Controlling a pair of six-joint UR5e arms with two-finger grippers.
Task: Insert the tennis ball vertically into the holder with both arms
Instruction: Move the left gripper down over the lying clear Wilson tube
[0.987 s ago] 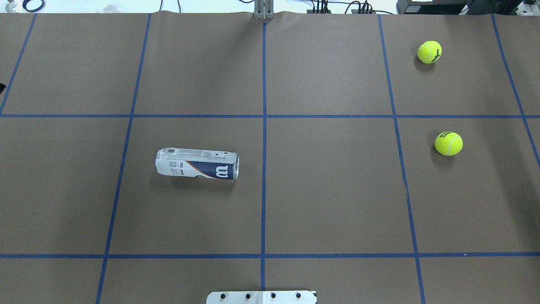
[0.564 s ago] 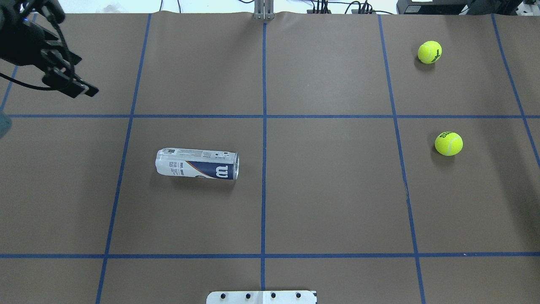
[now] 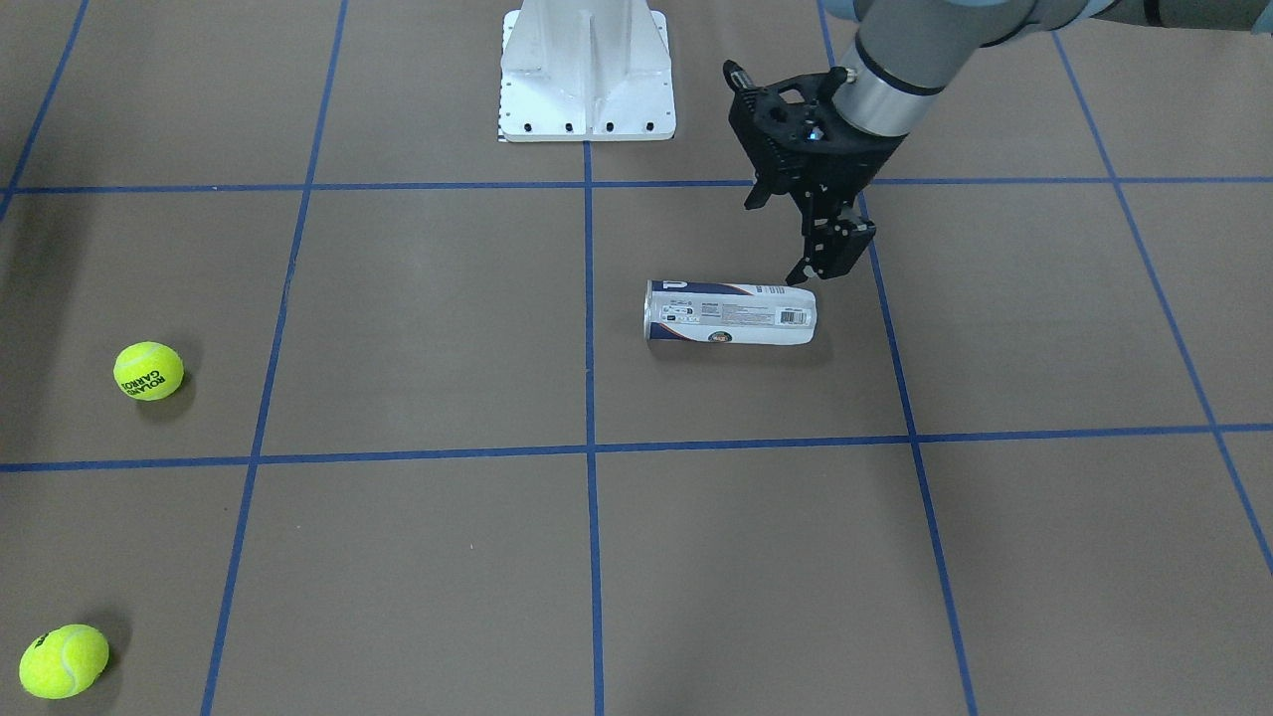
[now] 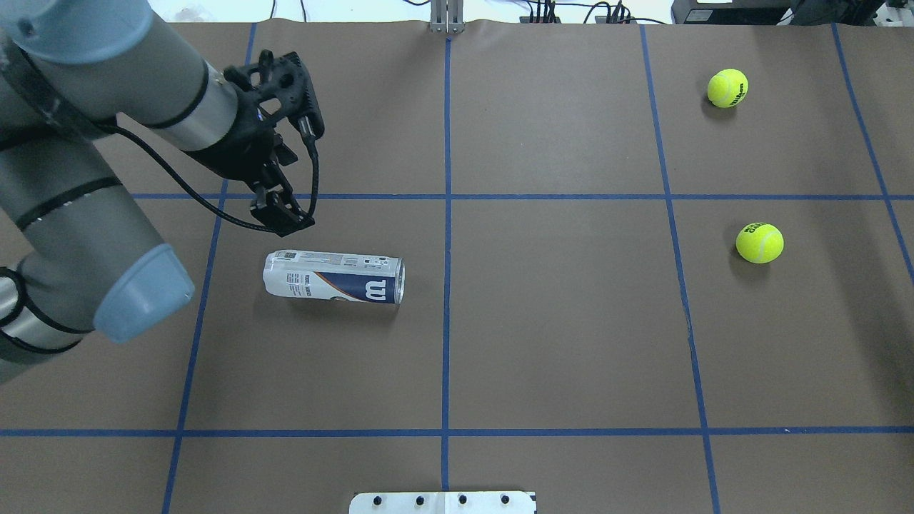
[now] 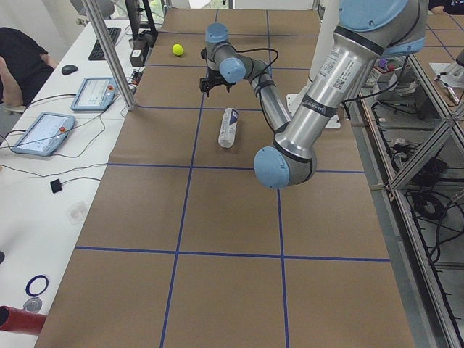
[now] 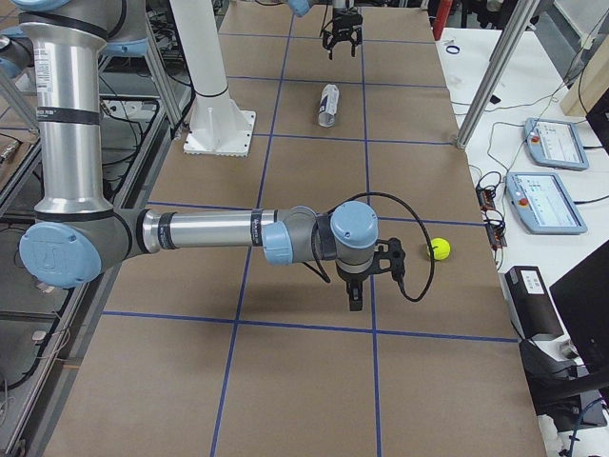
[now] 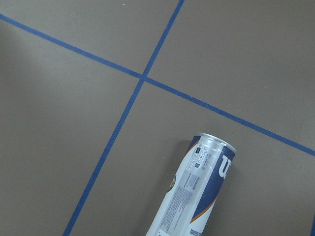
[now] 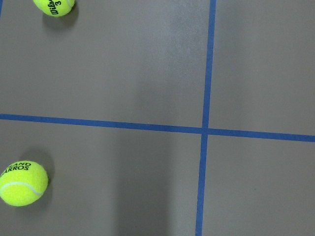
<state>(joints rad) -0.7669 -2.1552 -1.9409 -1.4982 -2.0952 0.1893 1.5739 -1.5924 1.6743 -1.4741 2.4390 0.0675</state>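
- Holder (image 4: 333, 277): clear plastic cylindrical tennis-ball can with a white and navy label. It lies on its side on the brown paper-covered desk (image 4: 557, 343), not upright. Its metal-rimmed end points towards the robot's right. No ball shows inside it.
- Left hand (image 4: 296, 175): black two-finger hand on the silver-and-grey left arm. Its fingers are spread wide and hold nothing. It hovers above the desk just beyond the holder's closed end, on the side away from the robot, and does not touch the holder.
- Right hand (image 6: 376, 276): seen only from the side camera, high over the desk and far off past the holder's rimmed end. Its fingers are parted, and no ball shows between them.
- Yellow-green felt tennis balls, two: the nearer ball (image 4: 759, 243) and the farther ball (image 4: 727, 88) both rest loose on the desk, well apart from the holder, out past its rimmed end.
- Done: nothing judged complete; the left arm appears to be on approach only.
- Left to do: grasp the holder and stand it up, pick up a ball, bring it over the mouth and lower it in.
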